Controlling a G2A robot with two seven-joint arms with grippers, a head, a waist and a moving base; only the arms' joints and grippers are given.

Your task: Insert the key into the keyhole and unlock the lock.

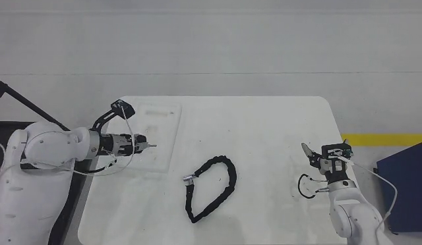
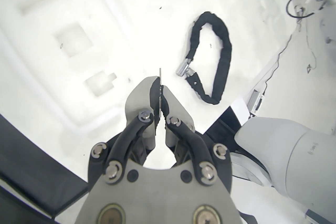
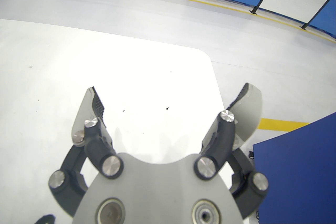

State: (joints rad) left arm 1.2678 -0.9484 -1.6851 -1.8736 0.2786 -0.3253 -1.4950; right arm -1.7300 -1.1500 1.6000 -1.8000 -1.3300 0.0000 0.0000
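**Key gripped, lock cylinder not yet reached**

The left hand (image 2: pixel 159 89) pinches a thin flat metal key (image 2: pixel 159 76), its blade poking past the fingertips and still well short of the silver cylinder (image 2: pixel 183 68) of the black fabric-sleeved chain lock (image 2: pixel 223 51), which lies looped on the white worktop (image 3: pixel 131 64). The keyhole is too small to see, so the blade probably needs lining up with the cylinder's axis before pushing. The right hand (image 3: pixel 168 88) is spread and empty, well apart from the lock, and could steady it.

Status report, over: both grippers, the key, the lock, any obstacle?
Left gripper shut on key, over the foam tray. Right gripper open, empty. Chain lock lies on table, key not yet inserted. Nothing between them.
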